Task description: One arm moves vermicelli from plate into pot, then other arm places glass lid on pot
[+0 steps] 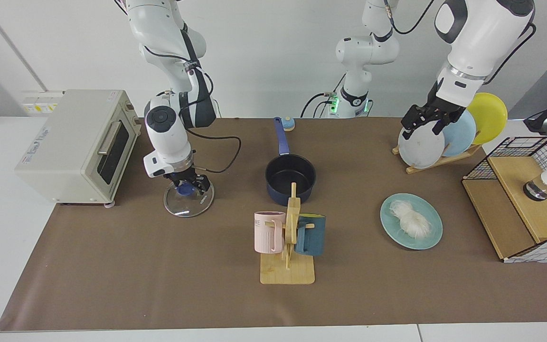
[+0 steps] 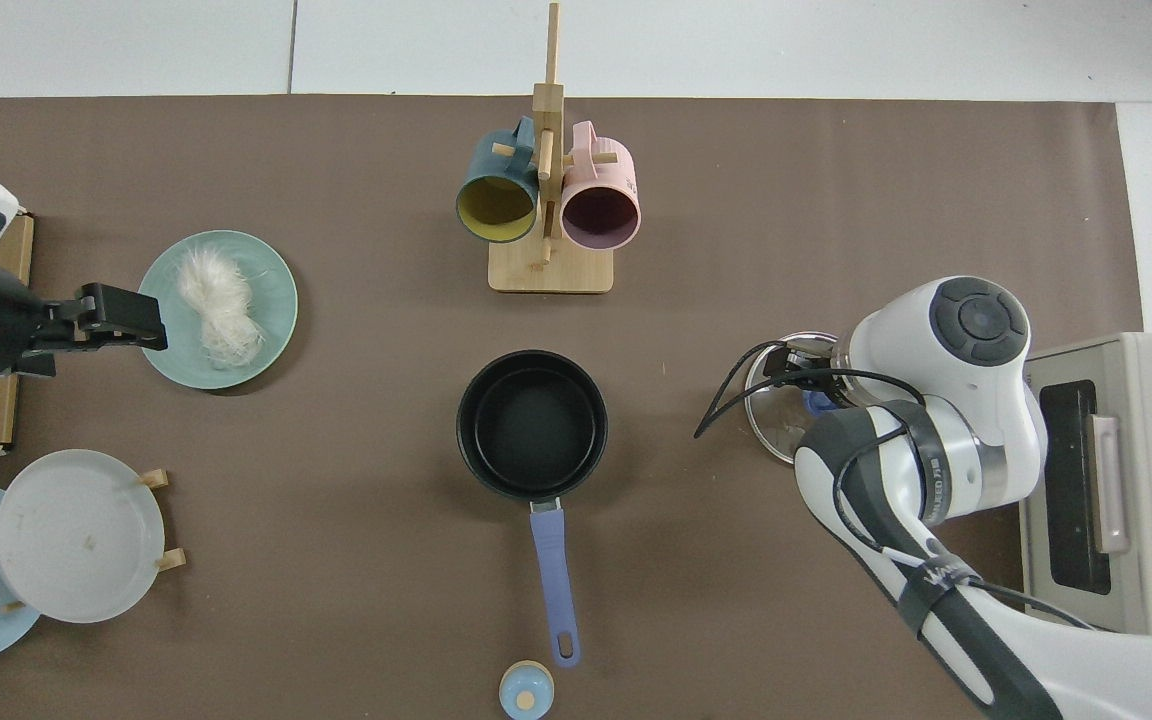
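Right gripper (image 1: pixel 189 183) sat low over the glass lid (image 1: pixel 188 199) at centre-left of the facing view, its fingers astride the lid's blue knob; whether they pinched it could not be told. Across the frame at upper right, the left gripper (image 1: pixel 423 124) waited with its fingers parted, raised beside the dish rack (image 1: pixel 437 161). On the brown mat (image 1: pixel 159 285), the plate (image 1: pixel 428 235) at right held the vermicelli (image 1: pixel 411 219). At centre stood the pot (image 1: pixel 290 179), uncovered, well apart from the lid.
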`<action>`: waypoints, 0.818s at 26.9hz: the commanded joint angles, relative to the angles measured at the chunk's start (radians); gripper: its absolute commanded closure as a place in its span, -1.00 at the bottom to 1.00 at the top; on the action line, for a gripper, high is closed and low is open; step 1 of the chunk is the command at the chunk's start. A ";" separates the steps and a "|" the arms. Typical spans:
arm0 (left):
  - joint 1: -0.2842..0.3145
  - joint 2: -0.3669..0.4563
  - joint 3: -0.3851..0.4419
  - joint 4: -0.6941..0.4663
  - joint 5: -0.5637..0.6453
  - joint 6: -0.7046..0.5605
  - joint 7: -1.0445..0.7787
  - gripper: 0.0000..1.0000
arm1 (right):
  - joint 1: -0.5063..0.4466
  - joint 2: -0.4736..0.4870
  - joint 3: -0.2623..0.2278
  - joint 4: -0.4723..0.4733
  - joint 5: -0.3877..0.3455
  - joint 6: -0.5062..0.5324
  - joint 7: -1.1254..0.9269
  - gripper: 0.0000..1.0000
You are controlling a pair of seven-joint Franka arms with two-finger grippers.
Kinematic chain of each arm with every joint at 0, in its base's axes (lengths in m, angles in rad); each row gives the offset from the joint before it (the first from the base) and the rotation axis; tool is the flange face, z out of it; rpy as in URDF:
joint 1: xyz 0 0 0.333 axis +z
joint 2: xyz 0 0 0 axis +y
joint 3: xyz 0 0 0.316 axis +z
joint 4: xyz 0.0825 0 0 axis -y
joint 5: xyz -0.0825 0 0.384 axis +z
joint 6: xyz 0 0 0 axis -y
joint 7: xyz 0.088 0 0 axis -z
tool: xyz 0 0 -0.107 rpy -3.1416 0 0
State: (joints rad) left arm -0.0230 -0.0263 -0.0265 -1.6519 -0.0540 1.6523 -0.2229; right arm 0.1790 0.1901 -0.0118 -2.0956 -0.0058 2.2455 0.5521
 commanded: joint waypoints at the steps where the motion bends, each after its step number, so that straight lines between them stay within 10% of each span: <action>1: 0.006 -0.001 -0.004 0.012 0.000 -0.008 -0.009 -1.00 | -0.003 0.006 -0.002 -0.012 0.018 0.037 0.012 -0.98; 22: 0.002 -0.001 -0.015 0.012 0.000 -0.017 -0.001 -1.00 | 0.001 0.011 -0.004 0.046 -0.002 -0.029 0.015 -0.97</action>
State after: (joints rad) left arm -0.0197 -0.0263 -0.0315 -1.6519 -0.0540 1.6515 -0.2231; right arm 0.1778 0.1978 -0.0153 -2.0883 -0.0060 2.2459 0.5525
